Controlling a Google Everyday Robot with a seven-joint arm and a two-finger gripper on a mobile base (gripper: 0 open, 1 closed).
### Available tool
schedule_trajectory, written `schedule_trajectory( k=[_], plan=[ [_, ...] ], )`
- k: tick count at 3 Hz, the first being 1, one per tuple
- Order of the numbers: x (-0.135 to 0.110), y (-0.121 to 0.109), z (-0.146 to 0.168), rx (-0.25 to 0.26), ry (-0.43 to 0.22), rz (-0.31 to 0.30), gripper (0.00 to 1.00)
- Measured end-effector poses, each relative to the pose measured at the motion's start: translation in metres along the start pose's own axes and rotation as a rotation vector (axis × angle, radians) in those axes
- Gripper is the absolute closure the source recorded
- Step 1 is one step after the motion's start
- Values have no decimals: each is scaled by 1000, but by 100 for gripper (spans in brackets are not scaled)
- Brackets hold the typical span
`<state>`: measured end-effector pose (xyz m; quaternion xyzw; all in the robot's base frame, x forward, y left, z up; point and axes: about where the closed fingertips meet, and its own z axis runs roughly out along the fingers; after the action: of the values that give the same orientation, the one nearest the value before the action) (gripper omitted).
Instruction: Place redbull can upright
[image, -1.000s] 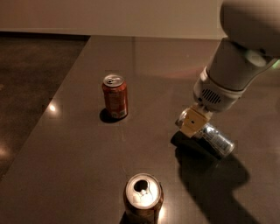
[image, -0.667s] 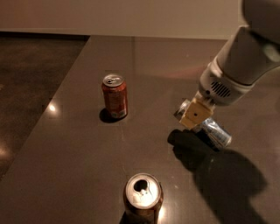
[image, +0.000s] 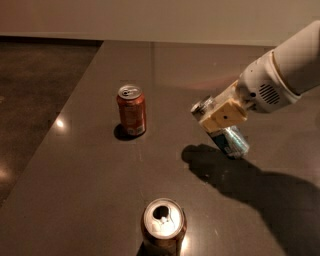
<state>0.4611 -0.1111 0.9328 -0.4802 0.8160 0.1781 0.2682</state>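
1. The claw (image: 221, 117) is over the right side of the counter (image: 85, 170). It's clamped narrow around the upper half of the redbull can (image: 232, 142), so it's definitely holding it.
2. The can is tilted, not upright. Its silver top points up and to the left, and the blue-and-silver bottom end hangs down to the right. That low end is very near the counter, but I can't tell if it touches. The can's dark shadow (image: 200, 156) lies just to its left.
3. My read is that this is the stand-it-up step: the can is gripped and partly angled, but not vertical or set down yet.
4. The next move calls for turning the wrist until the can is straight up, lowering it until the base sits flat, and only then opening the claw.
5. The red-orange soda can (image: 132, 111) stands well off to the left. The brownish can (image: 163, 228) with the opened top is at the near edge. Both are well apart from the drop spot.
6. It's a slim can, so I'd guess it tips over if it's released while leaning.
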Motion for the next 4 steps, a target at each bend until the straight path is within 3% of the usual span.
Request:
schedule_trajectory(
  k=[3, 4],
  plan=[
    [-5, 6, -8, -32, -360, -53, 100],
    [-1, 8, -9, -46, -434, -58, 100]
  ],
)
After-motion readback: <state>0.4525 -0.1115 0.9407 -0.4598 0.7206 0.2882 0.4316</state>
